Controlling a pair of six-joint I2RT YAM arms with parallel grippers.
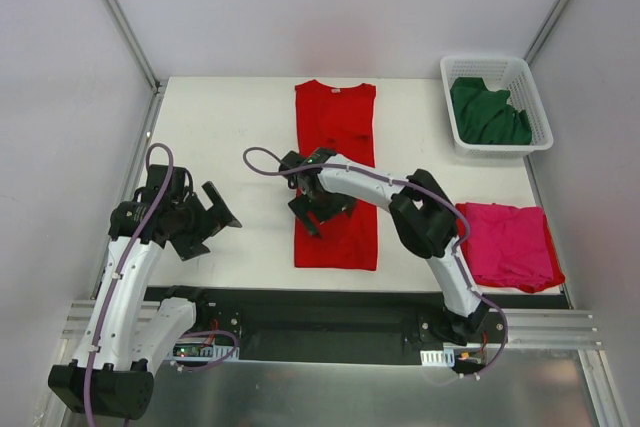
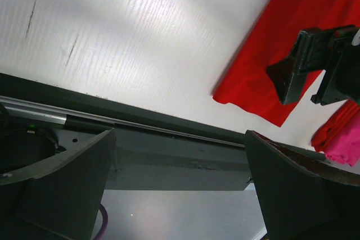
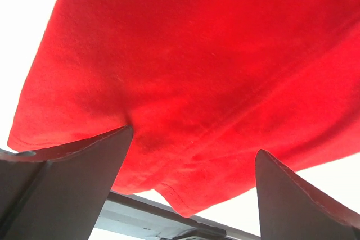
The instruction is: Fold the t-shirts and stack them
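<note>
A bright red t-shirt (image 1: 335, 117) lies flat as a long narrow strip down the middle of the table, collar at the far end. My right gripper (image 1: 322, 209) hovers low over its near half, open. The cloth (image 3: 197, 54) spreads flat under both fingers, and the hem corner shows between them. My left gripper (image 1: 210, 219) stands open and empty over the bare table, left of the shirt. From it I see the red shirt's near corner (image 2: 264, 71). A magenta-pink t-shirt (image 1: 508, 244) lies folded at the right. A dark green t-shirt (image 1: 488, 112) sits crumpled in the basket.
A white lattice basket (image 1: 497, 65) stands at the far right corner. The table's near edge carries a dark rail (image 2: 169, 125), close under my left gripper. White walls enclose the table on three sides.
</note>
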